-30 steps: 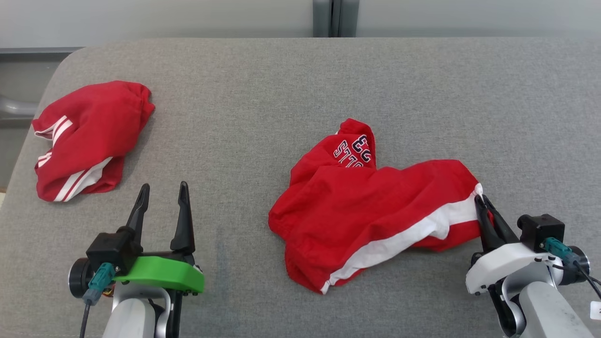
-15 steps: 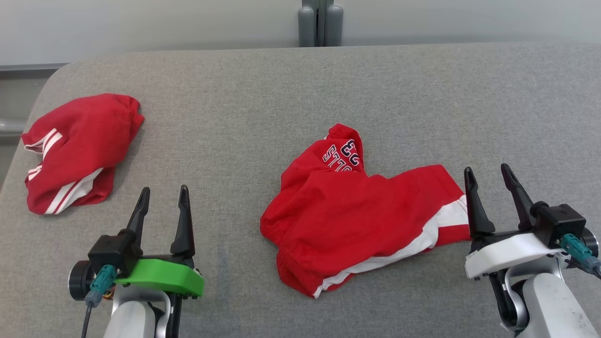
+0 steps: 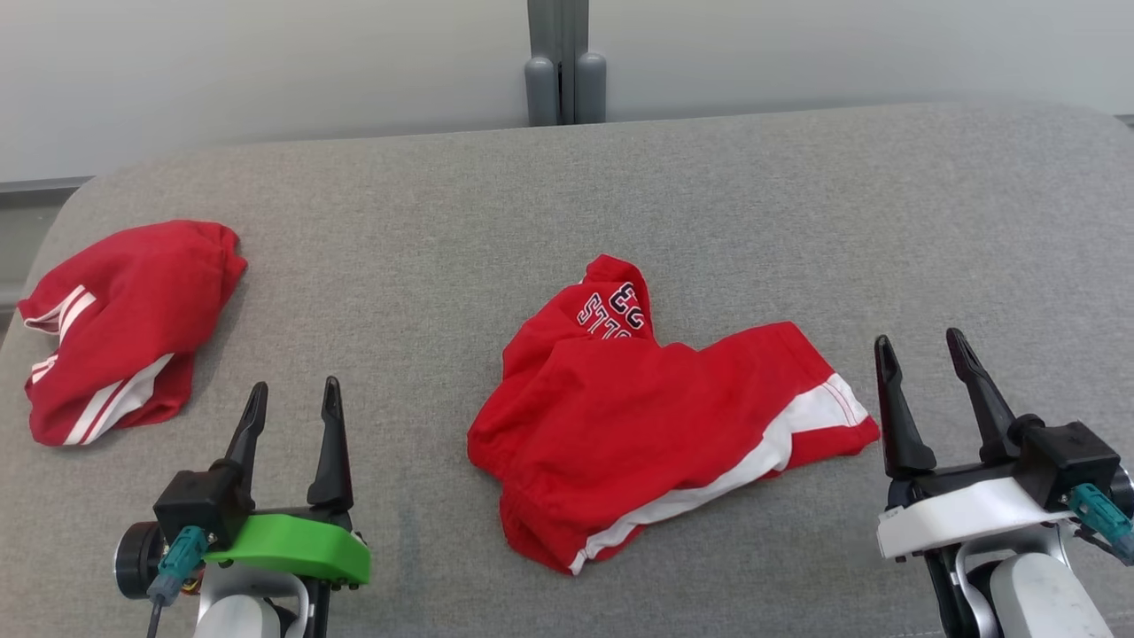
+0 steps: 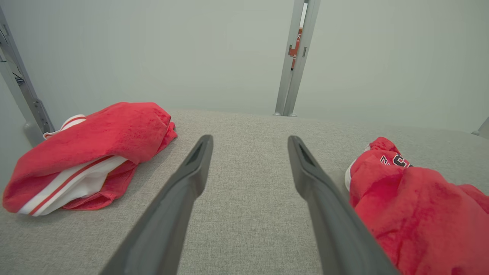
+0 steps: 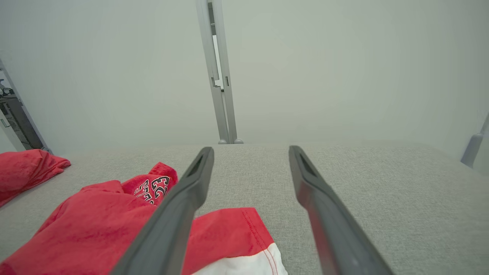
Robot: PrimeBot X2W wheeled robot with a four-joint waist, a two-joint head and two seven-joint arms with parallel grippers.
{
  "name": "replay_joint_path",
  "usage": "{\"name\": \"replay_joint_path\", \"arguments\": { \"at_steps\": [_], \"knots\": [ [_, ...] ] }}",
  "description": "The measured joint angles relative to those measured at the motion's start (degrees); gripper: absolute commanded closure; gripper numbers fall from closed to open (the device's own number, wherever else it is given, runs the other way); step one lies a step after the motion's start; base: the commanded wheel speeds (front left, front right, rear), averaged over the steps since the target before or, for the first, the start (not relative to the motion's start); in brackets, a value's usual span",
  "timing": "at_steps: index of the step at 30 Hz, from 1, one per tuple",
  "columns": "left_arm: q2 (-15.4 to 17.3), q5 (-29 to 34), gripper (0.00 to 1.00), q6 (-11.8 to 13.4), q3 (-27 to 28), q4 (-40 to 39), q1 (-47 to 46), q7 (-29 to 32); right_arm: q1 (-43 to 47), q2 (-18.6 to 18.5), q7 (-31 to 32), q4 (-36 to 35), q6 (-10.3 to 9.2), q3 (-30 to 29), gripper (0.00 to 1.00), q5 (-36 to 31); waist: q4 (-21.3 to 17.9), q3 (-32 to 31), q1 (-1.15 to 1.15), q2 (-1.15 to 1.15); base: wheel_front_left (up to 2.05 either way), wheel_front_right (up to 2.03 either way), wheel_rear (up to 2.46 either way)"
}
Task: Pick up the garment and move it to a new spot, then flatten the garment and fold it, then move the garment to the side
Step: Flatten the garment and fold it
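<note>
On the surface (image 3: 425, 248), the garment (image 3: 656, 425) hides half its lettering (image 3: 611, 315); left gripper (image 3: 293, 387) and right gripper (image 3: 918, 338) gape.

A grey fabric-covered surface (image 3: 443, 204) with rounded far corners is seen, bounded on the far side by a pale wall (image 3: 266, 62). A grey upright post (image 3: 558, 53) is set against that wall at the surface's far edge, near the middle. Close to the left edge of the surface a crumpled red bundle (image 3: 124, 319) with white stripes is laid. A metal frame (image 4: 23, 95) is glimpsed beyond the left edge.
</note>
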Motion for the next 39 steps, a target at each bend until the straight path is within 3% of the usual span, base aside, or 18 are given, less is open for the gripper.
{"name": "replay_joint_path", "arguments": {
  "at_steps": [39],
  "knots": [
    [0.0, 2.01, 0.0, -1.02, 1.57, -1.14, 2.25, 0.0, 3.37, 1.3, 0.0, -1.63, 0.0, 0.9, 0.0, -1.41, -0.29, -2.27, 0.0, 0.0, 0.0, 0.0, 0.0]
  ]
}}
